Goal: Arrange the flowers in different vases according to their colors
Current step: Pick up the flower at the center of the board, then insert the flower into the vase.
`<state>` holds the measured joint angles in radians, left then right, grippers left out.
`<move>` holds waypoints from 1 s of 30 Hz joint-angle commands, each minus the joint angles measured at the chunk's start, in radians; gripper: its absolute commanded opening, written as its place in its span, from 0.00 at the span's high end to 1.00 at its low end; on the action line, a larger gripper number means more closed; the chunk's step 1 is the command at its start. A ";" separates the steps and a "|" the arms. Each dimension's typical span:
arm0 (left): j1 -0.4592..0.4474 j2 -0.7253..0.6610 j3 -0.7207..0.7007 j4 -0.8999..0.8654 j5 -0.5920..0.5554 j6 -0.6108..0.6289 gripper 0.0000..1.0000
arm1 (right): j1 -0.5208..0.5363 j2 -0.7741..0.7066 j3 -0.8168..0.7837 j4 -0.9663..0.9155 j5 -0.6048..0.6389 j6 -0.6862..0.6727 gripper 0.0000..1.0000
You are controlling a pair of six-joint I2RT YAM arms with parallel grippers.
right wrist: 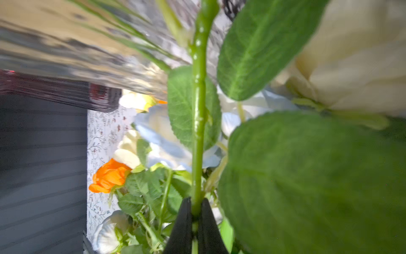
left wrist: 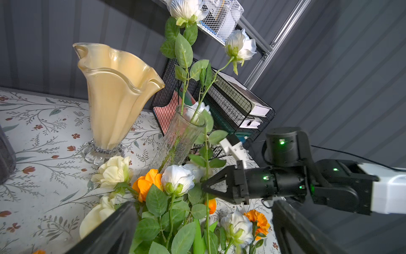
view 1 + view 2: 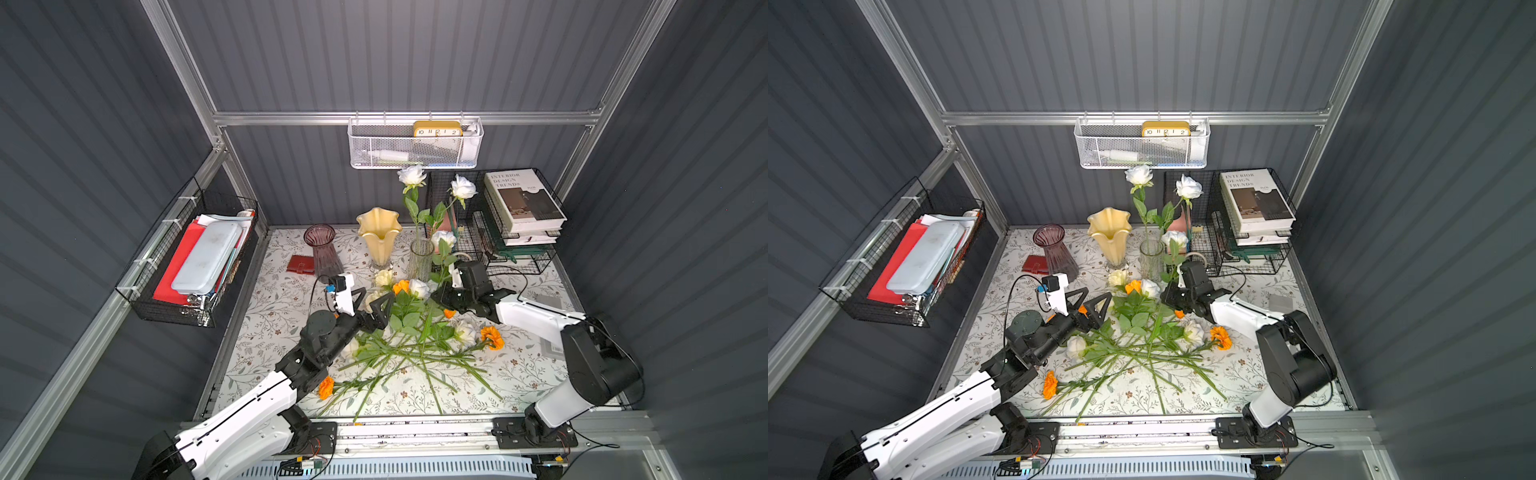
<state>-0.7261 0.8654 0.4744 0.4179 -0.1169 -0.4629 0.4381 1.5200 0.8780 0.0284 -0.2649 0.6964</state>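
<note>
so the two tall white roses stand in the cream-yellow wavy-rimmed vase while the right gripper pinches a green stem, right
Wrong vase: the two tall white roses stand in the clear textured glass cylinder vase, as the left wrist view shows; the right gripper does pinch a green stem.

The ribbed purple vase (image 3: 322,249) and the cream-yellow wavy-rimmed vase (image 3: 379,232) stand upright and empty at the back of the table (image 3: 519,374). Beside them, the clear glass vase (image 3: 420,259) holds two tall white roses (image 3: 412,175). A third white rose (image 3: 444,239) stands upright just beside its rim. White, cream and orange flowers (image 3: 415,340) lie in a crossed heap in front.
</note>
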 commanded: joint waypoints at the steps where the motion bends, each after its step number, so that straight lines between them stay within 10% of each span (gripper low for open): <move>1: -0.002 0.006 -0.017 0.011 -0.005 -0.001 0.01 | -0.002 -0.132 -0.045 -0.013 0.082 -0.033 1.00; 13: -0.002 0.033 -0.026 0.043 0.019 0.012 0.01 | 0.012 -0.548 -0.028 0.097 0.242 -0.259 1.00; 30: -0.001 0.102 -0.041 0.091 0.052 0.005 0.01 | 0.073 0.074 0.597 0.296 0.358 -0.666 1.00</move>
<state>-0.7261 0.9668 0.4477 0.4759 -0.0826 -0.4625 0.5156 1.5410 1.4128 0.2989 0.0601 0.1116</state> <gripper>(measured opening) 0.992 0.074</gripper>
